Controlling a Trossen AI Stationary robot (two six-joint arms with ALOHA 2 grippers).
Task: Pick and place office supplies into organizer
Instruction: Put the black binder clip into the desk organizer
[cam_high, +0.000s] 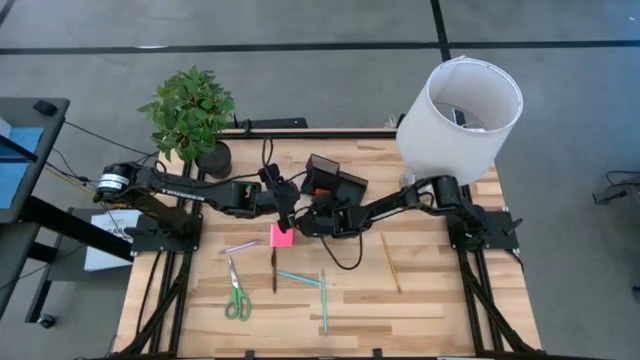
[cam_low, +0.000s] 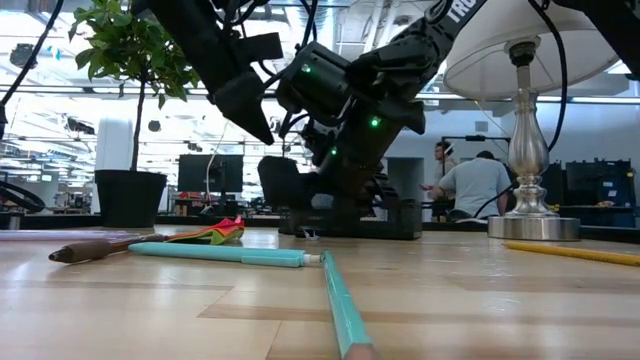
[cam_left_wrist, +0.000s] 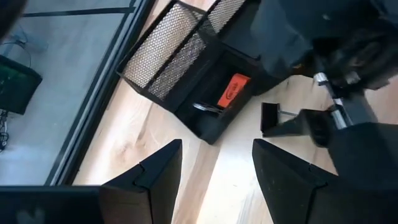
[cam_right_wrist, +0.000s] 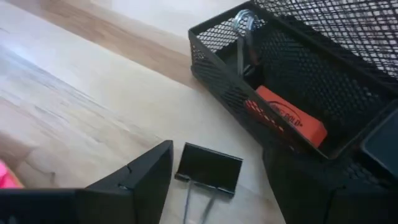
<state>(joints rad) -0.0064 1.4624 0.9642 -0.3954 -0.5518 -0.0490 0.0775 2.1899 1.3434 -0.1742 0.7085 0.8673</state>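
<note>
The black mesh organizer (cam_high: 332, 181) stands at the table's far middle. Its low tray holds the red eraser (cam_right_wrist: 289, 116) and a black clip (cam_right_wrist: 245, 26). Another black binder clip (cam_right_wrist: 209, 167) lies flat on the wood just in front of the tray. My right gripper (cam_right_wrist: 217, 155) is open, with a finger on either side of this clip and clear of it. My left gripper (cam_left_wrist: 217, 148) is open too, hovering beside the right gripper (cam_high: 305, 222) and over the same spot. The pink sticky-note pad (cam_high: 283, 236) lies just nearer than both.
Loose on the near half of the table are green-handled scissors (cam_high: 237, 297), a black pen (cam_high: 273, 268), a pale pen (cam_high: 240, 246), two teal pens (cam_high: 297, 277) (cam_high: 323, 300) and a yellow pencil (cam_high: 391, 262). A potted plant (cam_high: 190, 112) and a white lamp (cam_high: 460, 112) stand at the far corners.
</note>
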